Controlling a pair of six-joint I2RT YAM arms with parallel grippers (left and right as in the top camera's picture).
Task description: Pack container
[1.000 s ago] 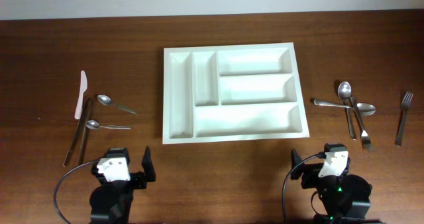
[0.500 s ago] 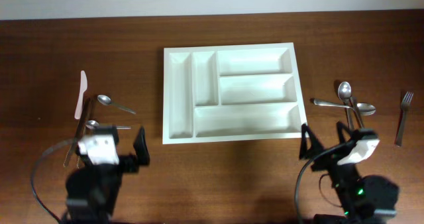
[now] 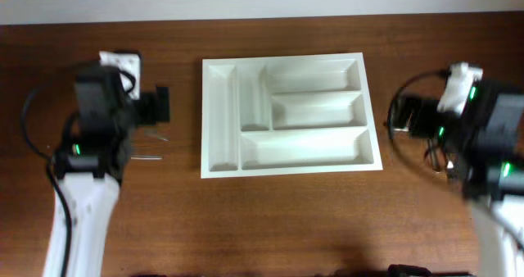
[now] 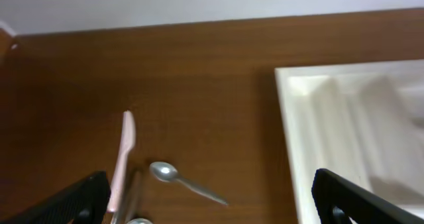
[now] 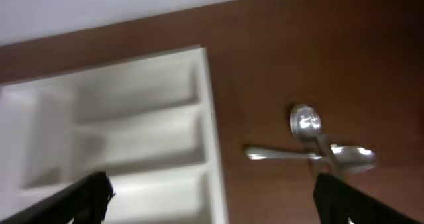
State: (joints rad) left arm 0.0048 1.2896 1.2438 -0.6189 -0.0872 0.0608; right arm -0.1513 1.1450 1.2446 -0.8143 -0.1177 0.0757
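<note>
The white container [image 3: 291,167], a five-compartment cutlery tray, lies empty at the table's middle. My left gripper [image 3: 158,106] hangs open and empty just left of the tray, above the left cutlery. In the left wrist view it [image 4: 212,211] is above a small spoon [image 4: 179,179], a white knife [image 4: 123,154] and the tray's left rim [image 4: 291,118]. My right gripper [image 3: 407,115] hangs open and empty just right of the tray. In the right wrist view it [image 5: 212,204] is above the tray's right rim [image 5: 209,105] and two crossed spoons [image 5: 308,151].
A grey knife [image 4: 134,191] lies beside the white one, and a second spoon's bowl [image 4: 136,221] shows at the frame's bottom. In the overhead view the arms hide most cutlery on both sides; two spoon handles show at left. The wall runs behind the table.
Both arms have risen from the table's front edge and swung away from me, the left over the left cutlery, the right over the right cutlery. Both grippers stay open.
</note>
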